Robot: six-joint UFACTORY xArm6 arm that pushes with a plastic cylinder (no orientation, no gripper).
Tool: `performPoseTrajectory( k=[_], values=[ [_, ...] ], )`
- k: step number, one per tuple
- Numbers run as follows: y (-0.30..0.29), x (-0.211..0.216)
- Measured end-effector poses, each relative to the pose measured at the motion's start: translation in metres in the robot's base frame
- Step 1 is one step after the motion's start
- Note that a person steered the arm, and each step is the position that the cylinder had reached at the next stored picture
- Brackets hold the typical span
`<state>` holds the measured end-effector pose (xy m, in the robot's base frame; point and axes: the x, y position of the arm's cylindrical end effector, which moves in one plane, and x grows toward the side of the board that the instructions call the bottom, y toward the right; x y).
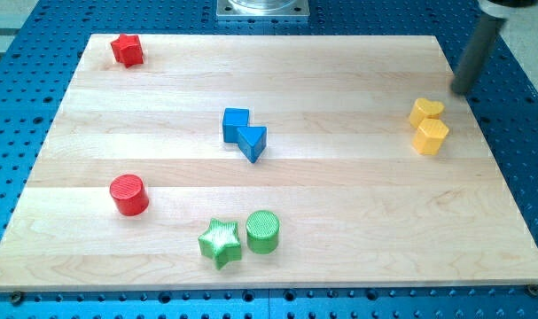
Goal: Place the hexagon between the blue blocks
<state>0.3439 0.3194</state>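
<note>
A yellow hexagon block (431, 136) lies near the view's right edge of the wooden board, touching a yellow heart block (425, 111) just above it. A blue cube (236, 124) and a blue triangle block (252, 142) sit touching each other near the board's middle. My tip (463, 90) is the lower end of a dark rod at the view's upper right, just off the board's right edge, above and to the right of the yellow heart, apart from it.
A red star (127, 50) lies at the top left corner. A red cylinder (128, 195) stands at the left. A green star (220, 243) and a green cylinder (262, 231) sit near the bottom edge. The board (339, 213) rests on a blue perforated table.
</note>
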Motion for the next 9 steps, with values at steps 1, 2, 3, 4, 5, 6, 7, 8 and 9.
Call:
performPoseTrajectory(
  k=[1,2,3,4,5,6,7,8,9],
  values=[
    [0.007,0.057],
    [-0.043,0.092],
    [-0.133,0.087],
    [-0.227,0.087],
    [-0.229,0.096],
    [-0.289,0.114],
    [-0.332,0.115],
    [-0.319,0.132],
    [-0.349,0.143]
  ],
)
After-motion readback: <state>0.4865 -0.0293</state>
